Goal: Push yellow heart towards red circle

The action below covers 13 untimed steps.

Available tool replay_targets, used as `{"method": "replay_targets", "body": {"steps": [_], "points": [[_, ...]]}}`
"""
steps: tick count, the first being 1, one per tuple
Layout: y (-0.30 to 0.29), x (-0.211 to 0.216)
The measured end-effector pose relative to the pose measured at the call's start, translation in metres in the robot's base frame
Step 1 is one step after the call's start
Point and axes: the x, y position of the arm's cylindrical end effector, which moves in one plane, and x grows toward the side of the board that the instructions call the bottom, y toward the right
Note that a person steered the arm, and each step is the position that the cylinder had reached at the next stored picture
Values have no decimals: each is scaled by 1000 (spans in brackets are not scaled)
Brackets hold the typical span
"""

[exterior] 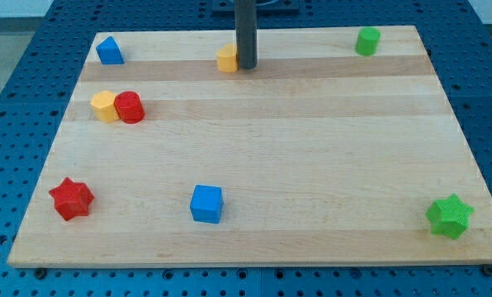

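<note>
Camera view is showing my tip (246, 66) touching the yellow heart (227, 58) on its right; red circle (130, 107) is sitting well left; no gripper is showing.

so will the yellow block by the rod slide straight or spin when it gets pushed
The yellow block looks small, rigid and low, so it probably slides without tipping. My tip touches its right edge, so an off-centre push may spin it. The smooth wooden board should offer little resistance.

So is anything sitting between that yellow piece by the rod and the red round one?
No. In the camera view, only bare wood lies between the yellow heart, touching my tip, and the red circle. A yellow block sits against the circle's far side.
</note>
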Motion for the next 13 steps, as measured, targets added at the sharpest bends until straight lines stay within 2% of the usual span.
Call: {"method": "replay_targets", "body": {"steps": [1,2,4,6,8,9,10,11,12,13], "points": [[9,-7],[-11,-21],[-138,4],[-140,4],[-156,23],[-151,-24],[-82,-40],[-72,-22],[-126,-2],[-128,-2]]}}
